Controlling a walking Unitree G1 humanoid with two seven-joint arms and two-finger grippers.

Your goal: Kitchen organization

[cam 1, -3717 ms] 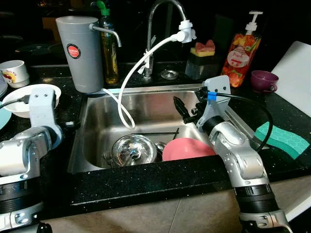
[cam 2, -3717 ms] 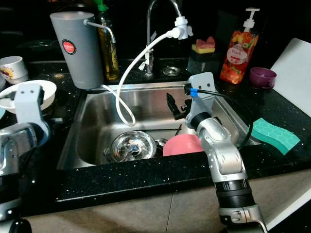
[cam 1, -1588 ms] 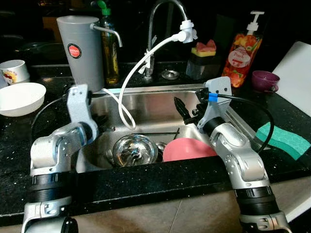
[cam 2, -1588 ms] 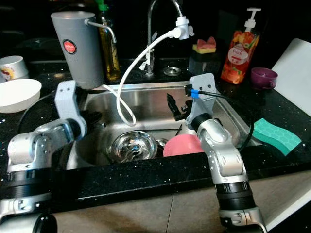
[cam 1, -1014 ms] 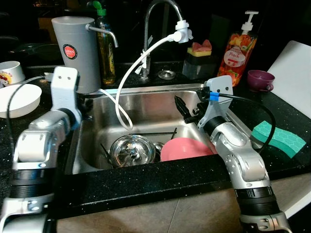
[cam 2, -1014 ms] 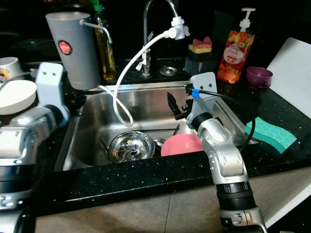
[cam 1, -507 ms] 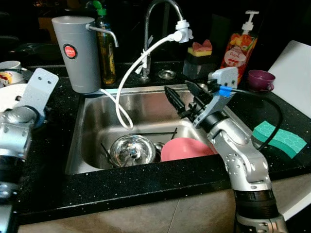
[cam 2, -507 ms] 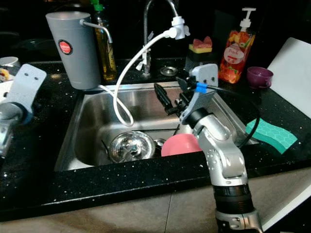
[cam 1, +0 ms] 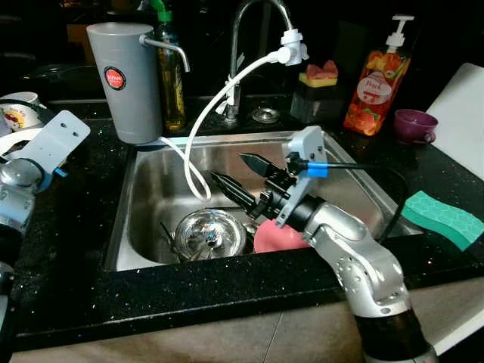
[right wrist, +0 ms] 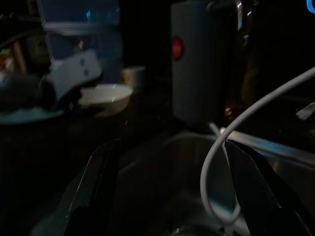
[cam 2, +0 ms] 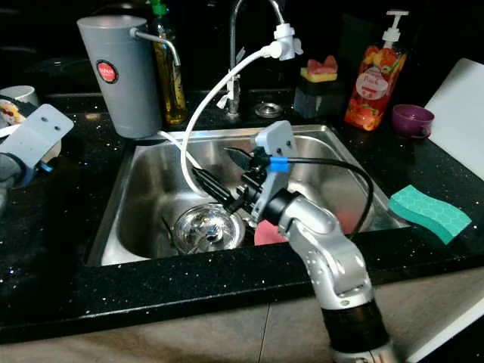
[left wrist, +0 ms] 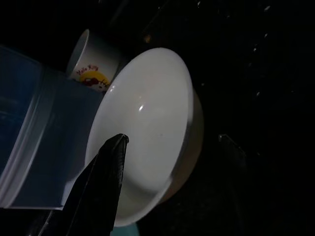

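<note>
A steel bowl (cam 1: 208, 233) and a pink plate (cam 1: 274, 237) lie at the bottom of the sink (cam 1: 147, 178), among some cutlery. My right gripper (cam 1: 239, 176) hangs open over the sink, well above the steel bowl, with nothing between its fingers (right wrist: 98, 182). On the left counter stands a white bowl (left wrist: 147, 132) beside a printed mug (left wrist: 92, 68). My left gripper (left wrist: 170, 147) is open right above that bowl; one finger is over the bowl's inside and the other is past its rim. The left wrist (cam 1: 51, 144) shows at the left edge.
A grey filter jug (cam 1: 125, 76) and an oil bottle (cam 1: 171, 76) stand behind the sink's left corner. A white hose (cam 1: 208, 113) drops from the tap (cam 1: 242, 45) into the sink. To the right are a soap dispenser (cam 1: 374, 83), purple cup (cam 1: 414, 125), green sponge (cam 1: 442, 219) and white board (cam 1: 463, 106).
My right gripper has swung left from the sink's right side to above the steel bowl. The left arm has pulled back from the sink to the white bowl.
</note>
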